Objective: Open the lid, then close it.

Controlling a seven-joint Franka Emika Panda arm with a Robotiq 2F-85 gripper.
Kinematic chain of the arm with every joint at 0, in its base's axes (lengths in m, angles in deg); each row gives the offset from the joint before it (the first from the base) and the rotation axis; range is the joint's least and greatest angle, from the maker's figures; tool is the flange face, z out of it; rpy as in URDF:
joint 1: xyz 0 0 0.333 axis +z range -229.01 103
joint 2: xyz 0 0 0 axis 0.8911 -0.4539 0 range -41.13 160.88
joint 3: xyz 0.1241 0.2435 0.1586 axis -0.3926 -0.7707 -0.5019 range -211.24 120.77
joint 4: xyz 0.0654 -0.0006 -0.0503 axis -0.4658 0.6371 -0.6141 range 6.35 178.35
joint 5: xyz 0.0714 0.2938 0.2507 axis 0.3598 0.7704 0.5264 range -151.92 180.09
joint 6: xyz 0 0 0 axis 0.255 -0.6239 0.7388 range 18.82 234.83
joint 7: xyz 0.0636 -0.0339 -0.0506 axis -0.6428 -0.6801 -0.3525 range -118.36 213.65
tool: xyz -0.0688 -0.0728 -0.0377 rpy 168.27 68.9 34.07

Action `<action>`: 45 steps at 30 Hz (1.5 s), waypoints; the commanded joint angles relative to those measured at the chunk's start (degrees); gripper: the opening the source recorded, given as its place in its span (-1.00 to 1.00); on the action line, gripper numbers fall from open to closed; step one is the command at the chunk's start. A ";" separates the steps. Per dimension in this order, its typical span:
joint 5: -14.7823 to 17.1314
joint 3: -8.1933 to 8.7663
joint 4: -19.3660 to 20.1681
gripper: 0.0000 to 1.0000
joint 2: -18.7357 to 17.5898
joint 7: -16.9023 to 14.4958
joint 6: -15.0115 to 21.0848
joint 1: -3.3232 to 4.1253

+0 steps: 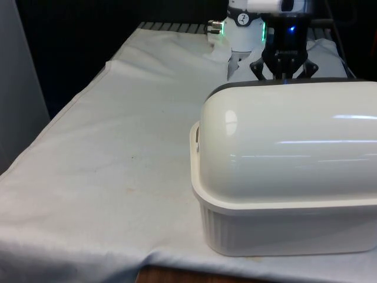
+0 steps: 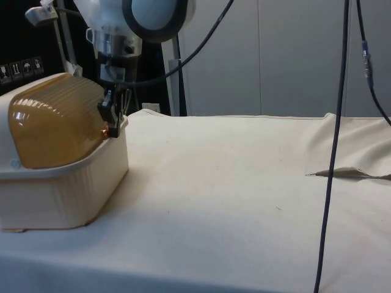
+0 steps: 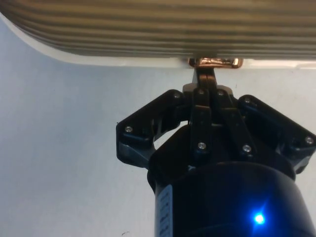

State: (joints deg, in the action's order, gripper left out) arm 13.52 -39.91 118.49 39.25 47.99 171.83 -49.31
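The bread box [image 1: 283, 230] stood at the near right of the surface [image 1: 118, 165], its ribbed lid [image 2: 58, 122] down. The pincer [image 3: 213, 86] was pressed together against the copper handle [image 3: 215, 62] at the lid's far edge.

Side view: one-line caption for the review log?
Gripper at the closed ribbed amber lid's lower edge on the cream bread box.

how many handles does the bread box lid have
1: a small copper handle at the ribbed lid's lower edge, touched by the closed claw's tips. The box's back could hide more.
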 commanded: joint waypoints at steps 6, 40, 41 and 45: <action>0.11 0.00 -0.11 -1.00 0.11 0.11 0.40 -0.06; -0.46 0.46 -0.34 -1.00 4.76 1.20 2.75 0.11; -0.46 0.52 -0.29 -1.00 4.93 1.26 3.21 0.11; -0.52 0.57 -0.34 -1.00 5.10 1.43 4.07 0.17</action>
State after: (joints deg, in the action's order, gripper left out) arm 13.52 -39.68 118.03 44.18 48.79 175.15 -49.37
